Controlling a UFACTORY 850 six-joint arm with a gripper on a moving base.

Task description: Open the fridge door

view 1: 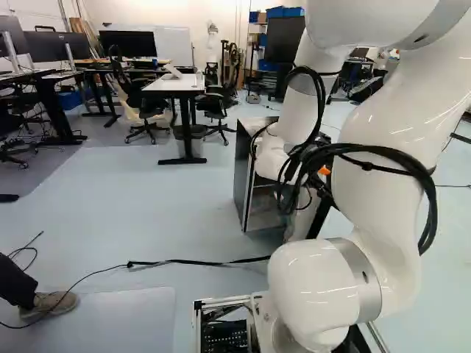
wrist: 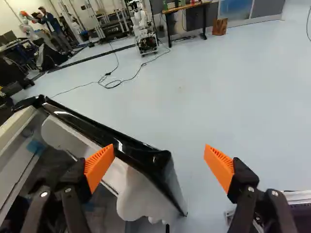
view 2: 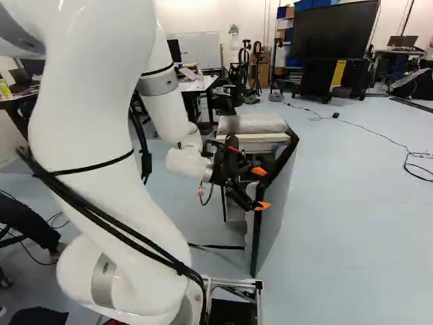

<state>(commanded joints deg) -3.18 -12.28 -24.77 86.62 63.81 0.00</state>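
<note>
A: Starting with the left base view, spotted the fridge (view 1: 241, 173)?
B: Yes, see it right of the middle, partly behind the arm (view 1: 394, 140); find a white table (view 1: 174, 83) farther off and a dark cable (view 1: 184, 261) along the floor nearer the base

A: And in the right base view?
B: Look just right of the arm's wrist for the fridge door (view 2: 275, 215), already standing partly open, black-edged, grey outer face turned to the right; notice the gripper (view 2: 261, 189) at that edge, and a big screen (view 2: 335, 34) well behind

A: Now the wrist view, able to read the jaws?
B: Spread wide, pinching nothing; see the door's black rim (wrist: 141, 153) running between the two orange pads (wrist: 218, 167), one over the door's inner side, the other out over the floor (wrist: 194, 97); can't tell about any touch. Also see another robot (wrist: 145, 31) far ahead, near a wooden block (wrist: 219, 26)
</note>
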